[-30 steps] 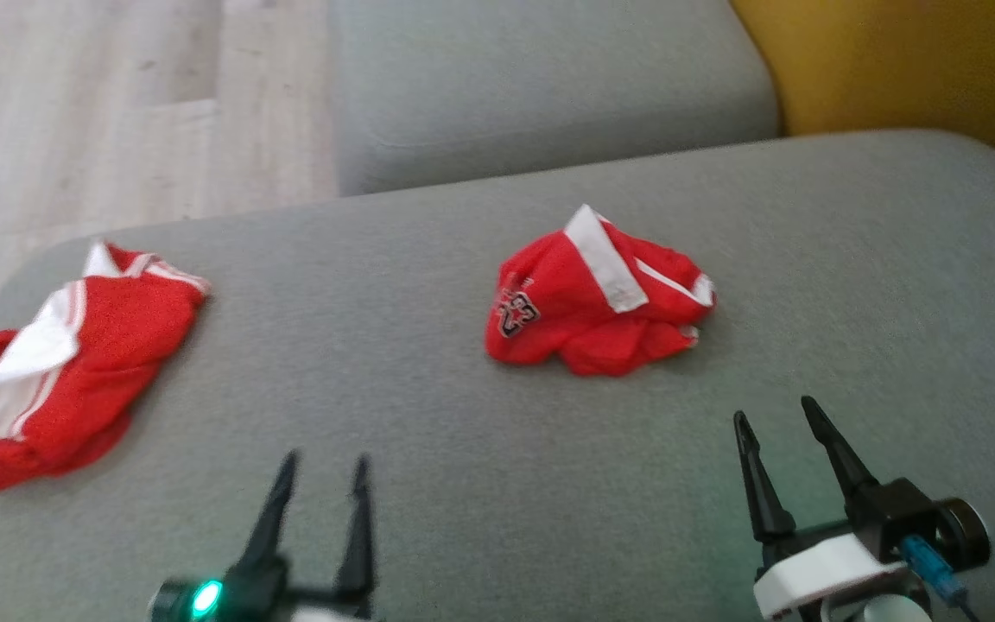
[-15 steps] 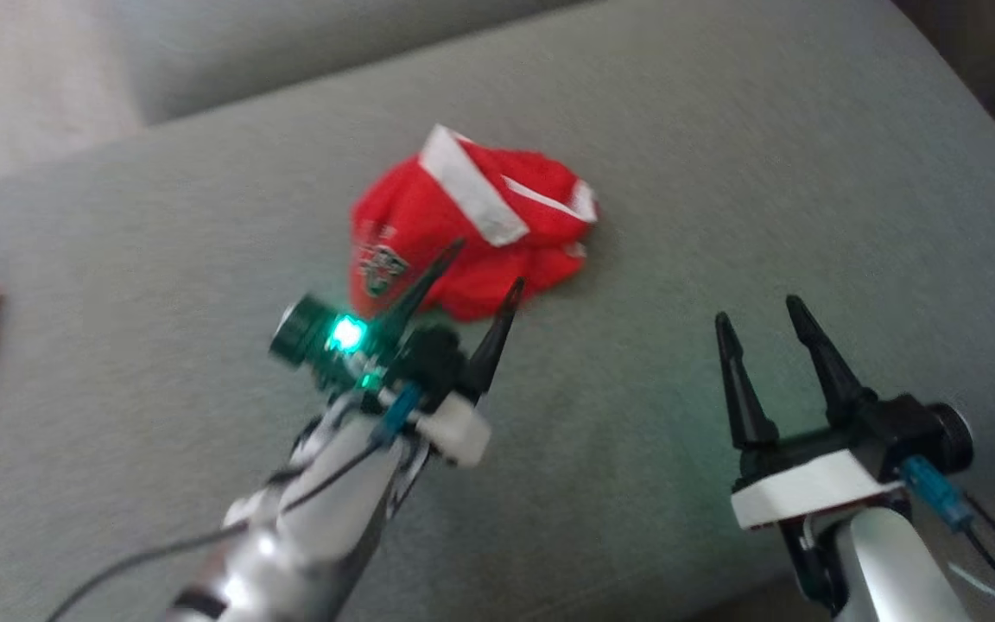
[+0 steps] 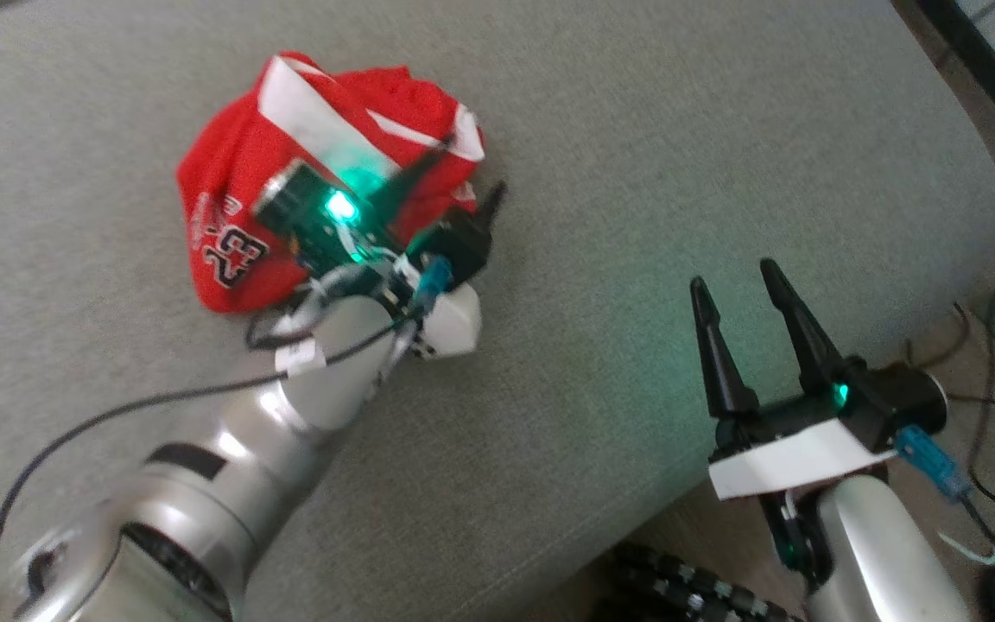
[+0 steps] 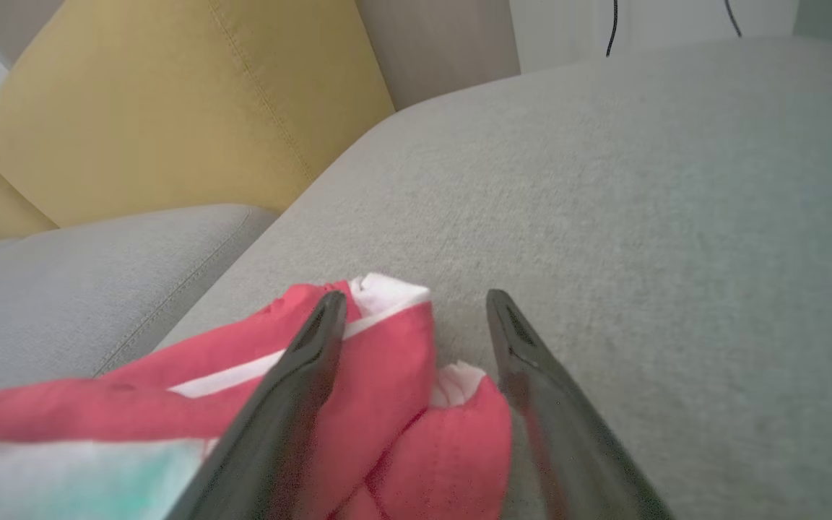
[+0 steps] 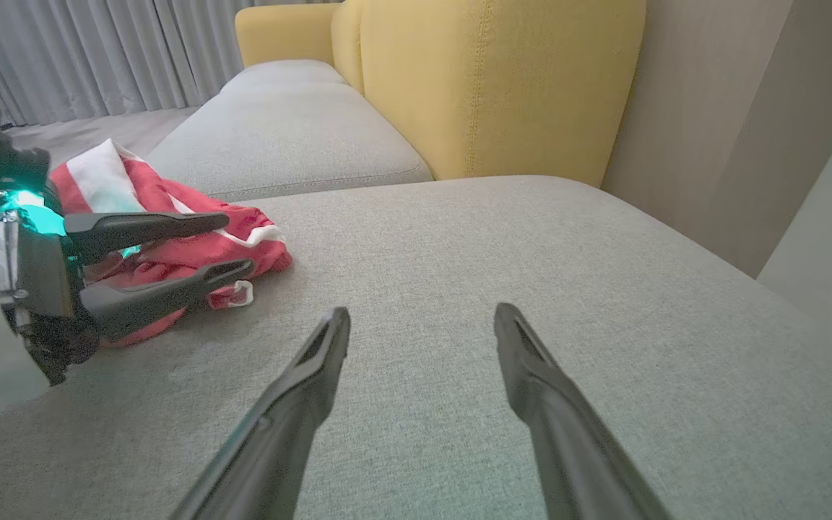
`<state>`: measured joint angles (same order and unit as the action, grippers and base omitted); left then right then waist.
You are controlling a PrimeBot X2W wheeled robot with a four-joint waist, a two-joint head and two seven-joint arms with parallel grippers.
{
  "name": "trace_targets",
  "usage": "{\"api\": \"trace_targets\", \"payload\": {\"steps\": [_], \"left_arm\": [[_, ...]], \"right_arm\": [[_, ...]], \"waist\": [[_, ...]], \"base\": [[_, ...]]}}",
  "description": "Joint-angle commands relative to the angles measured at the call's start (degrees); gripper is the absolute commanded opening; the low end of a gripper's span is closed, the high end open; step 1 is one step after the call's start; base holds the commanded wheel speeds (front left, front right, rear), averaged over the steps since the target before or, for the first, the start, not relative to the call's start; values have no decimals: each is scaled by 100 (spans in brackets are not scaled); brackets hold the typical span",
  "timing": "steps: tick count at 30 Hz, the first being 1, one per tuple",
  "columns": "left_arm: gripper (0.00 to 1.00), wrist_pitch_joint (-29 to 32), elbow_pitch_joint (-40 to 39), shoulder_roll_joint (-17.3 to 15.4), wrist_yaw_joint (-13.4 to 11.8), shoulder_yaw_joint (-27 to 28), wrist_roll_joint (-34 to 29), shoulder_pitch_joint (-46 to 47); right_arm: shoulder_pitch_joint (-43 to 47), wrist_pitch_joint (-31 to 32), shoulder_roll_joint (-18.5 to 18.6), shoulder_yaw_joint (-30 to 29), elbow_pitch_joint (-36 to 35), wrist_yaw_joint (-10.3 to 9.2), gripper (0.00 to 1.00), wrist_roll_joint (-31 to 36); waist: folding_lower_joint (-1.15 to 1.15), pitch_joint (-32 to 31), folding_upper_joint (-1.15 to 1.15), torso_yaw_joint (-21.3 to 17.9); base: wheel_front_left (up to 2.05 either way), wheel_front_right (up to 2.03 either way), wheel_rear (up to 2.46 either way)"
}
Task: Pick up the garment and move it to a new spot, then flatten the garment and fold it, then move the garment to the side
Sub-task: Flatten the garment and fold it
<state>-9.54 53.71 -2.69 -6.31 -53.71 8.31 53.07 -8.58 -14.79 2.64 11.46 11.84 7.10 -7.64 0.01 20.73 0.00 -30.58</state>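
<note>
Being advanced since a second ago, left fingers (image 4: 293,390), spread wide, are being set astride the edge of the garment (image 3: 230,164) on the sofa cushion (image 3: 636,130); pickup is being prepared; right fingers (image 3: 716,345) are idling open.

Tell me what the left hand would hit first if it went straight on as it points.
Likely the garment: the open left hand straddles its edge, one finger over the cloth, the other over the cushion. How high it hangs above the cloth is unclear.
</note>
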Motion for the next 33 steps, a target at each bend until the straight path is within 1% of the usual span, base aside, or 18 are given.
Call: {"api": "trace_targets", "payload": {"steps": [1, 2, 3, 4, 5, 6, 9, 11, 13, 15, 17, 19, 21, 24, 27, 31, 32, 33], "left_arm": [[100, 29, 4, -19, -109, 57, -12, 338], [100, 18, 189, -19, -254, -8, 17, 493], [100, -29, 234, -19, -330, -39, 38, 551], [66, -62, 274, -19, -384, -90, 47, 606], [9, -87, 303, -19, -401, -129, 88, 640], [0, -104, 320, -19, -397, -163, 148, 661], [0, -292, 122, -19, -388, -264, 352, 735], [0, -422, -314, -19, -393, -278, 634, 780], [0, -501, -939, -19, -477, -289, 962, 895], [0, -534, -1607, -19, -683, -333, 1176, 1118], [0, -541, -2429, -19, -992, -242, 1282, 1359], [0, -543, -3128, -19, -1282, -82, 1289, 1475], [0, -543, -3581, -19, -1472, 59, 1236, 1437], [0, -544, -3685, -47, -1551, 215, 1116, 1026], [0, -545, -3464, -251, -1499, 308, 1107, 265], [0, -545, -3185, -569, -1417, 557, 1134, -868], [13, -545, -3109, -637, -1410, 667, 1144, -1138], [48, -545, -2992, -694, -1364, 766, 1179, -1396]], "right_arm": [[-216, -21, 24, 137, -214, 39, 100, -49], [-252, -21, 24, 191, -220, 39, 100, -81], [-273, -21, 24, 231, -234, 39, 100, -143], [-294, -21, 24, 250, -236, 39, 100, -167], [-313, -21, 24, 260, -232, 39, 100, -172], [-323, -21, 24, 263, -220, 39, 100, -184], [-340, -21, 24, 267, -183, 39, 100, -158], [-333, -21, 24, 248, -157, 39, 100, -104], [-320, -21, 24, 226, -124, 39, 100, -24], [-302, -21, 24, 174, -109, 39, 100, 59], [-280, -21, 24, 111, -105, 39, 100, 150], [-255, -21, 24, 27, -110, 39, 100, 247], [-221, -21, 24, -76, -116, 39, 100, 343], [-179, -21, 24, -193, -126, 39, 100, 457], [-120, -21, 24, -334, -149, 39, 100, 540], [-72, -21, 24, -442, -153, 39, 100, 616], [-67, -21, 24, -470, -155, 39, 100, 633], [-62, -21, 24, -503, -158, 39, 100, 648]], "waist": [[-1, 279, 0, -208], [-1, 355, 0, -232], [-1, 388, 0, -230], [-1, 411, 0, -218], [-1, 417, 0, -203], [-1, 410, 0, -183], [-1, 340, 0, -91], [-1, 239, 0, 16], [-1, 113, 0, 148], [-1, -24, 0, 300], [-1, -147, 0, 463], [-1, -247, 0, 649], [-1, -313, 0, 868], [-1, -372, 0, 1161], [-1, -399, 0, 1435], [-1, -402, 0, 1656], [-1, -403, 0, 1702], [-1, -407, 0, 1746]], "base": [[0, 0, 0], [0, 0, 0], [0, 0, 0], [0, 0, 0], [0, 0, 0], [0, 0, 0], [0, 0, 0], [0, 0, 0], [0, 0, 0], [0, 0, 0], [0, 0, 0], [0, 0, 0], [0, 0, 0], [0, 0, 0], [0, 0, 0], [0, 0, 0], [0, 0, 0], [0, 0, 0]]}}
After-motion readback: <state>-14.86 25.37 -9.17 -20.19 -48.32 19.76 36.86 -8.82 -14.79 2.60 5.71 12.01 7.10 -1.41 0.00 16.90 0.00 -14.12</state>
